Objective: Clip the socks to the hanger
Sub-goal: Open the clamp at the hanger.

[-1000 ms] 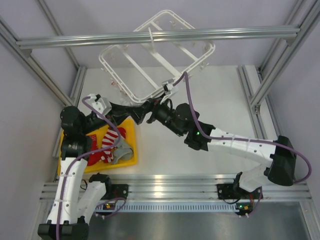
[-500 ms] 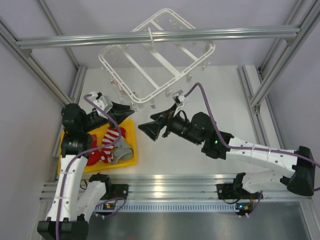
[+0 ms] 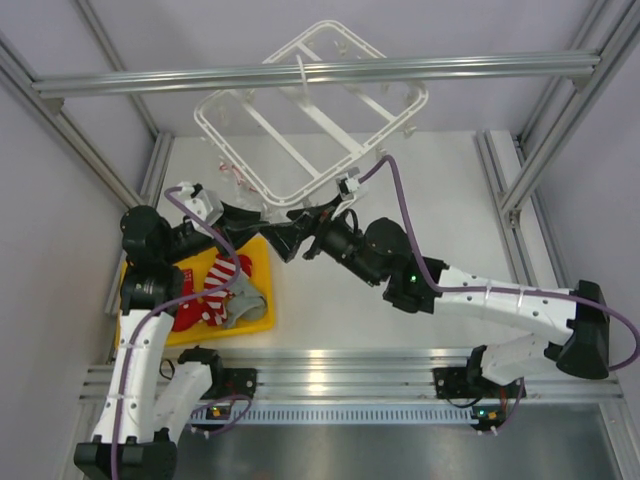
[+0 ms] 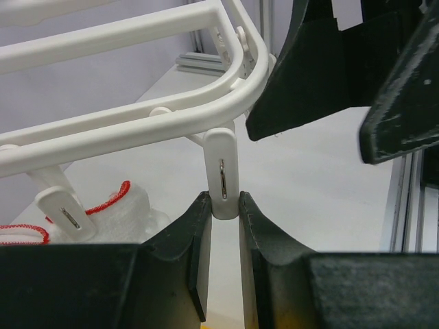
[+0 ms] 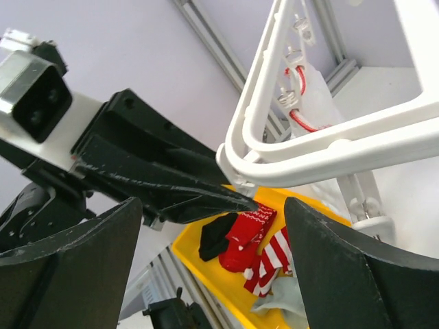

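pinching the lower end of one dangling clip (image 4: 223,171), the left pincer (image 4: 224,205) stands narrow, its two dark fingers pressed against either side of the white tab, whose small metal spring shows just above the fingertips. that clip hangs from the rounded corner of the hanger (image 4: 247,89), so the white frame sits directly above this pincer and runs away from it up and to its left, with a second clip dangling beside the first on that side. the right pincer (image 5: 212,205) is spread wide and holds nothing. it faces the left pincer head on, and from its own wrist camera the left pincer's fingers and the hanger's corner both lie in the gap between its jaws, without touching either jaw as far as can be seen. in the left wrist view its two black fingers loom just above and to the right of the held clip, near it but apart. in the overhead view the two pincers meet tip to tip under the hanger's near corner. below the left pincer lies a yellow tray (image 3: 255,322) on the table (image 3: 330,310), and in it socks: a red one with white stripes (image 3: 222,280) and a grey one (image 3: 245,298) against it. beyond the left pincer, under the frame, a white sock with red trim hangs clipped to the hanger.
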`<state>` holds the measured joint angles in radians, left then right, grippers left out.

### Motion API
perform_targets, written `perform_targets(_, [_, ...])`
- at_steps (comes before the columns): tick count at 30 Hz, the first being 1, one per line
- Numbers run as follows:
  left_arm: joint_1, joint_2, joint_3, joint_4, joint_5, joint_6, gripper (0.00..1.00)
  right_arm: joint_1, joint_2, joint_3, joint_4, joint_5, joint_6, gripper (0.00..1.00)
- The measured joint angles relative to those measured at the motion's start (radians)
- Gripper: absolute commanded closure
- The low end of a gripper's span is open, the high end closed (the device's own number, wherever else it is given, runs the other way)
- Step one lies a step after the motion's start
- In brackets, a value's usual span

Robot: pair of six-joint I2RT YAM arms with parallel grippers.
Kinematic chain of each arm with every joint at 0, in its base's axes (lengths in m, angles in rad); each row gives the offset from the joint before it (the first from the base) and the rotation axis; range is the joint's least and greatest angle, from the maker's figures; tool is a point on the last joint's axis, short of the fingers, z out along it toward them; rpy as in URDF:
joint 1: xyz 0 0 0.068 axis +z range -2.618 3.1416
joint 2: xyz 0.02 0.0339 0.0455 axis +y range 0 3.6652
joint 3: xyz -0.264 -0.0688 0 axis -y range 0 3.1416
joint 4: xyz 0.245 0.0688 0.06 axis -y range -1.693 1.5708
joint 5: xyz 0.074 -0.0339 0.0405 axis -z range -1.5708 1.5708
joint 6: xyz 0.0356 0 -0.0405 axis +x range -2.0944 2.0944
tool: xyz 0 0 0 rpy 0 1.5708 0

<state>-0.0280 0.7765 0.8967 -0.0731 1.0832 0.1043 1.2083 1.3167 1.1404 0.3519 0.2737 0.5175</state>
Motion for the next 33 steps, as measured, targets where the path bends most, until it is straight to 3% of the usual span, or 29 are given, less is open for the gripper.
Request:
perform_targets(6, [0.000, 0.000, 0.030, -0.002, 0.029, -0.010, 1.00, -0.007, 0.039, 0.052, -0.055, 0.056, 0.040, 0.16])
perform_targets(11, [0.000, 0.012, 0.089, -0.053, 0.056, 0.016, 1.00, -0.018, 0.056, 0.073, -0.054, 0.063, 0.056, 0.22])
perform_targets(24, [-0.001, 0.101, 0.278, -0.414, 0.052, 0.312, 1.00, -0.027, 0.089, 0.142, -0.029, 0.053, 0.047, 0.33])
perform_targets(33, [-0.002, 0.152, 0.393, -0.618, 0.015, 0.418, 1.00, -0.035, 0.116, 0.145, -0.032, 0.054, 0.044, 0.43])
